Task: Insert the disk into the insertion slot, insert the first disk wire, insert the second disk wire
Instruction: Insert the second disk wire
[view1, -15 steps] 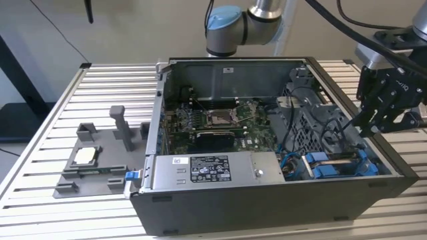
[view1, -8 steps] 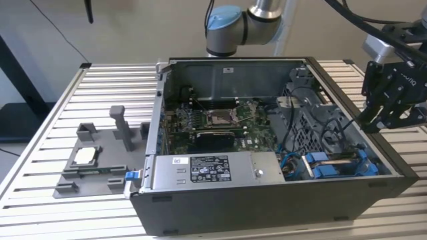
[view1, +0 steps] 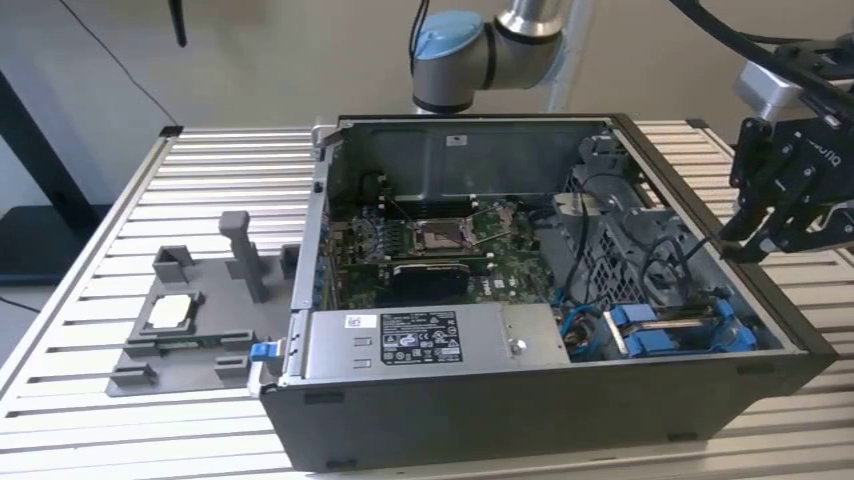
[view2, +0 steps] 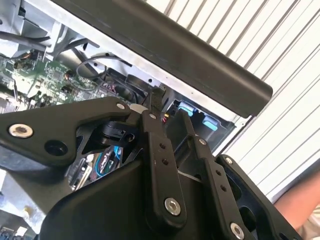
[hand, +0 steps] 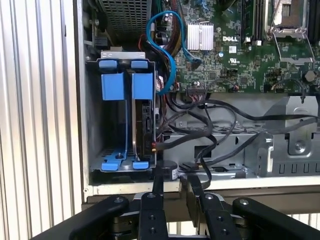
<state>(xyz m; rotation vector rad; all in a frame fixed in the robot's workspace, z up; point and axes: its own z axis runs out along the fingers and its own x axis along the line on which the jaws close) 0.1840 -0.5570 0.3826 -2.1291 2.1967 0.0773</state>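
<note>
First wrist view shows the disk (hand: 145, 122) on edge in the insertion slot (hand: 92, 125), blue carrier seated, so the wires look like your step. Your gripper (hand: 174, 177) hovers over the case wall (hand: 120, 189), fingers slightly apart, holding nothing. Approach the loose black wires (hand: 216, 142) squarely, clear of the blue cable (hand: 172, 70).

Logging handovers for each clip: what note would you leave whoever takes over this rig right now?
Tool open, empty, hovering over the case edge near the insertion slot. Disk in its blue carrier sits in that slot, so that step looks done. Black wires lie loose alongside, one plug free. Wire insertions appear left; connection at the disk unclear.
</note>
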